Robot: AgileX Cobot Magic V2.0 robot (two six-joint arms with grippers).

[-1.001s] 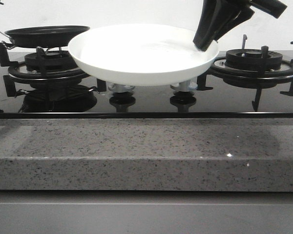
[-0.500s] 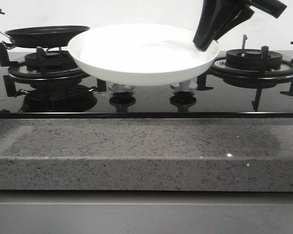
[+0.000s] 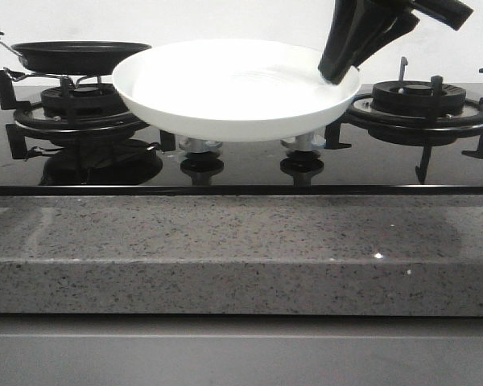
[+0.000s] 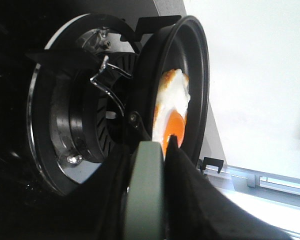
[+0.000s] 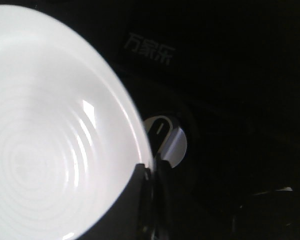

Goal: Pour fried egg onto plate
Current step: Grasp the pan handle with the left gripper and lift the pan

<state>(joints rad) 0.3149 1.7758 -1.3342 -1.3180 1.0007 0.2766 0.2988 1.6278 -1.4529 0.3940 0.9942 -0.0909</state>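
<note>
The white plate point(image 3: 233, 104) hangs above the middle of the stove, a little over the knobs. My right gripper point(image 3: 336, 74) is shut on its right rim; the right wrist view shows the fingers pinching the rim of the plate point(image 5: 50, 140), which holds nothing. The black frying pan point(image 3: 80, 56) is just above the left burner, its rim close to the plate's left edge. My left gripper point(image 4: 151, 150) is shut on the pan's grey-green handle point(image 4: 147, 195). The fried egg point(image 4: 172, 107), white with an orange yolk and browned edge, lies inside the pan point(image 4: 202, 75).
The left burner grate point(image 3: 80, 112) is under the pan. The right burner point(image 3: 419, 100) stands behind the right arm. Two knobs point(image 3: 201, 149) point(image 3: 300, 147) sit under the plate. A speckled granite counter edge point(image 3: 241, 249) runs across the front.
The pan has hardly moved. The plate and the right gripper have not moved.
</note>
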